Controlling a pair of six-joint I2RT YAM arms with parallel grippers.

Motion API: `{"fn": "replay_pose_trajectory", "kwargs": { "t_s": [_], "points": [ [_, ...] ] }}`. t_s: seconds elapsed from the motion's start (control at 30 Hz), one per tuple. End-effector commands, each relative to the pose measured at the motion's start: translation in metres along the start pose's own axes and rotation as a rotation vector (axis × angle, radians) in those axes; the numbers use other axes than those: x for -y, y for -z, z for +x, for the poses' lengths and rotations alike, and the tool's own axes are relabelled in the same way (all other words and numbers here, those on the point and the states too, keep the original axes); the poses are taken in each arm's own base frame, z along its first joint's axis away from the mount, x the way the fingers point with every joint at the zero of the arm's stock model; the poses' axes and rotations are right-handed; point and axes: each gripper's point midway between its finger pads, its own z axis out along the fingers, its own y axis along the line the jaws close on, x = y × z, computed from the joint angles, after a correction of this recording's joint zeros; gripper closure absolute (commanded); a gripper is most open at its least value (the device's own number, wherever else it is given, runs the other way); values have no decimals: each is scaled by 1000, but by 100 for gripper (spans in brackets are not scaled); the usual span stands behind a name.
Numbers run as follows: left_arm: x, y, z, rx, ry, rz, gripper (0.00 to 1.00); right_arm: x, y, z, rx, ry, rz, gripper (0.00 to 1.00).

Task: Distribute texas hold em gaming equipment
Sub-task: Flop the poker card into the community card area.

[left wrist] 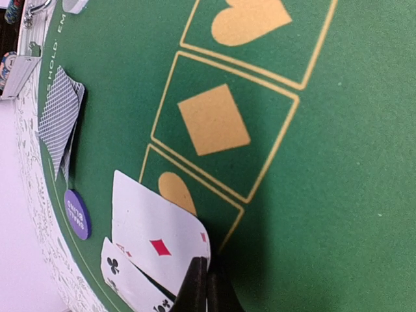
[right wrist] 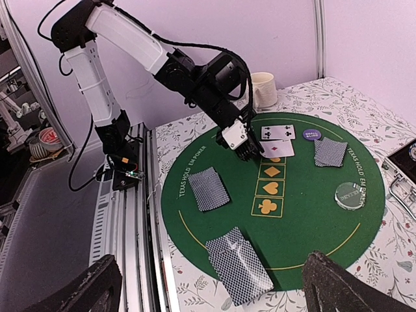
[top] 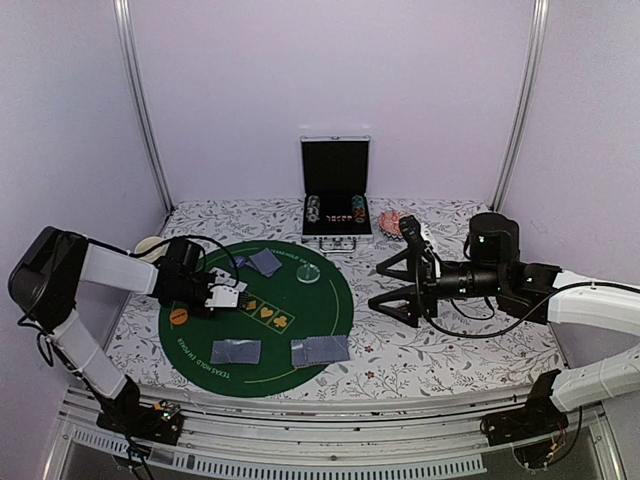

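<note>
mat (top: 320,310) lies on the left part of the table. right claw (top: 376,287) hangs just past the mat's right edge, jaws wide apart and empty, well apart from every card. left claw (left wrist: 207,286) has its jaws pressed together, tips at the edge of the face-up diamond card (left wrist: 159,244). a clubs card (left wrist: 120,276) overlaps that one. 3 face-down piles (top: 320,349) lie on the mat. the purple disc (left wrist: 78,213) is near the cards.

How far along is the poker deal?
Done: three face-down piles, small-blind disc and clear disc sit on the mat. In hand: left gripper, shut, tips at the face-up cards; right gripper open, holding nothing. Left: chips in the case.
</note>
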Motion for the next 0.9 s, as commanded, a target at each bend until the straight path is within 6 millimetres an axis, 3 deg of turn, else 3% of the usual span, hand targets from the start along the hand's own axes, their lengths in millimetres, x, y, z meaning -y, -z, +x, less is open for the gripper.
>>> {"fn": "replay_pose_trajectory", "kwargs": {
  "t_s": [0.0, 0.33, 0.47, 0.73, 0.87],
  "points": [
    [-2, -8, 8, -23, -11, 14, 100, 6, -3, 0, -5, 4, 9, 1],
    [-4, -4, 12, -37, -23, -12, 100, 8, -3, 1, -13, 1, 15, 1],
    [-1, -1, 14, -49, -21, -6, 83, 7, -3, 2, -16, -2, 12, 1],
    [10, 11, 18, -72, -40, -14, 72, 10, -1, 1, -16, -18, 34, 1],
    [6, 24, 18, -85, -48, -49, 64, 23, -2, 4, -25, -74, 106, 1]
  ]
}}
